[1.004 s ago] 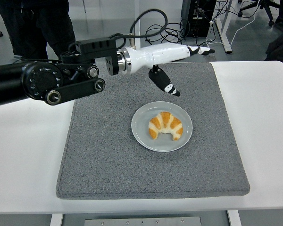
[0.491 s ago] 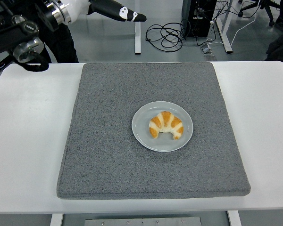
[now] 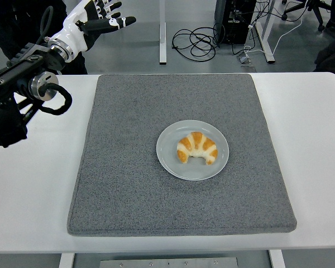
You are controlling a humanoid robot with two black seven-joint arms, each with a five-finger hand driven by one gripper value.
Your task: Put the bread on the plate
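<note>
Since the earlier frames the left arm has pulled back from over the mat toward the upper left corner, and more of the arm's black linkage now shows along the left edge than half a second ago. The croissant and plate lie where they lay before.

Nearest the camera runs the front edge of the white surface (image 3: 33, 223), carrying a grey felt mat (image 3: 128, 184) that covers most of its middle. A little right of the mat's centre sits a round pale grey plate (image 3: 167, 162), and on it lies the croissant (image 3: 196, 147), the only thing in the plate. The croissant is a crescent with its long axis running left to right across the picture; its arched back faces the far side of the surface and its two tips curve down toward the near edge. Its crust shows golden bands alternating with paler ones.

Farther back, at the upper left, the left robot hand (image 3: 100, 19) hangs above the floor beyond the surface's far left corner, well apart from the plate. Its white and black fingers (image 3: 123, 21) are spread loosely, pointing right, and hold nothing.

Beyond the surface lie black cables (image 3: 195, 39) coiled on the floor beside a white table leg (image 3: 162, 28).
</note>
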